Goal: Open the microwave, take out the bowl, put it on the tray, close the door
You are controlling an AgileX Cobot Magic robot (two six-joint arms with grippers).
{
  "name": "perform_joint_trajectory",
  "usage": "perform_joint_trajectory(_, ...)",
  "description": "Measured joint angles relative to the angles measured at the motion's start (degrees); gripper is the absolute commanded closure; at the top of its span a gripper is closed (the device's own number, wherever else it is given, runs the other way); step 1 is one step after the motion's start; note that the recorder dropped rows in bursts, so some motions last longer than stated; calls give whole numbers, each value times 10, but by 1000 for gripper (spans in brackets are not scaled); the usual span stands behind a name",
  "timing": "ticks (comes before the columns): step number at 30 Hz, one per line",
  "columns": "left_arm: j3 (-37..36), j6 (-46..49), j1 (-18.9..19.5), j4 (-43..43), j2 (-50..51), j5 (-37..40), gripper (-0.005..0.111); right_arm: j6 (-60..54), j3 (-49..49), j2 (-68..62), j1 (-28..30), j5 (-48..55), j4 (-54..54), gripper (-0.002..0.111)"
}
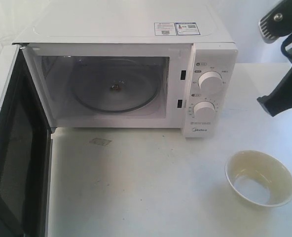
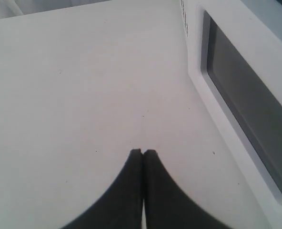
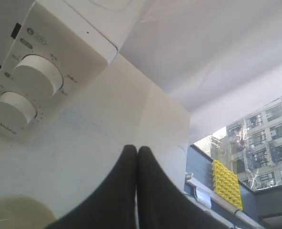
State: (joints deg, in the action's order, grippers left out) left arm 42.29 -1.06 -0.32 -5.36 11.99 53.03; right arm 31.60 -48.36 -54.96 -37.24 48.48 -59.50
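The white microwave (image 1: 136, 29) stands at the back with its door (image 1: 13, 163) swung wide open to the left. Its cavity holds only the glass turntable (image 1: 116, 91). The cream-yellow bowl (image 1: 259, 177) stands upright on the white table at the front right, and its rim shows in the right wrist view (image 3: 17, 212). My right gripper (image 1: 269, 101) hangs shut and empty above and behind the bowl, to the right of the knobs (image 3: 36, 76); its jaws are pressed together (image 3: 133, 149). My left gripper (image 2: 142, 151) is shut and empty over bare table beside the door (image 2: 246, 95). The tray is out of view.
A small patch of tape (image 1: 100, 141) lies on the table (image 1: 146, 187) in front of the microwave. Beyond the table's far right edge, a yellow egg-crate sheet (image 3: 225, 183) and a window with buildings show in the right wrist view.
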Motion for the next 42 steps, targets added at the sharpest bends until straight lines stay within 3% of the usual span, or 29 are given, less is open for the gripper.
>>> perform_joint_trajectory(24, 0, 0, 0, 4, 0, 4, 107, -1, 0, 25, 0, 38, 65, 108)
perform_joint_trajectory(42, 0, 0, 0, 4, 0, 79, 107, -1, 0, 25, 0, 63, 85, 108)
